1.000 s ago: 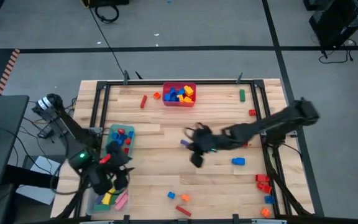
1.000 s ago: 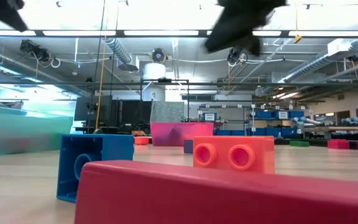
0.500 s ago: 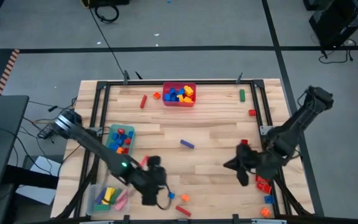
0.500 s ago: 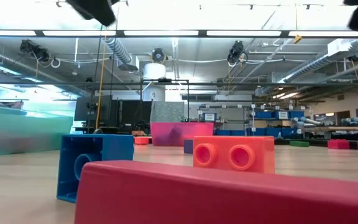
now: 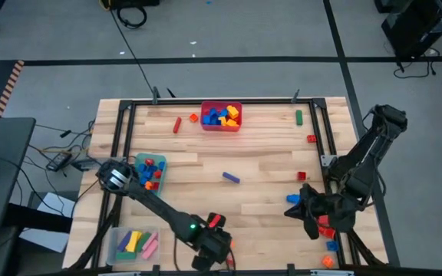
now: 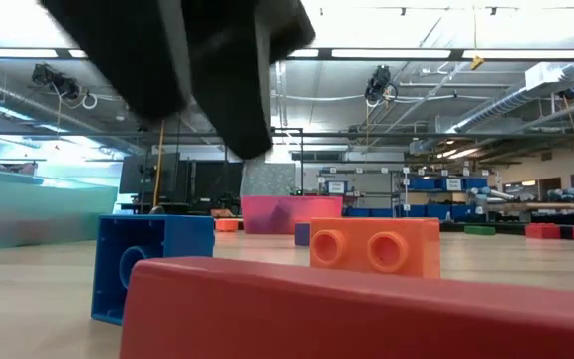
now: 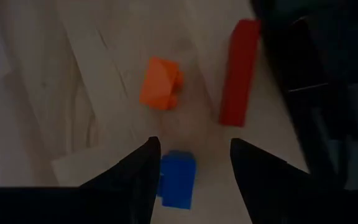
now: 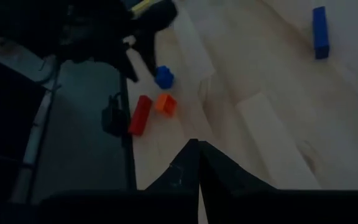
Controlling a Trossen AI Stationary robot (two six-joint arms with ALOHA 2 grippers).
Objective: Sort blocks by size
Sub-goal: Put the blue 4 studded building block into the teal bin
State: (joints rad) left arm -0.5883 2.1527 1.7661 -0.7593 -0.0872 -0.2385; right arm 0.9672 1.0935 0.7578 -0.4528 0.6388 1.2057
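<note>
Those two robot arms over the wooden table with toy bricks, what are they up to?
They are sorting bricks. The left gripper hangs at the table's near edge with its fingers open over a small blue block, not gripping it; an orange block and a long red bar lie just beyond. The right gripper, fingers shut and empty, sits by the right edge. A red bin at the far side holds bricks.
</note>
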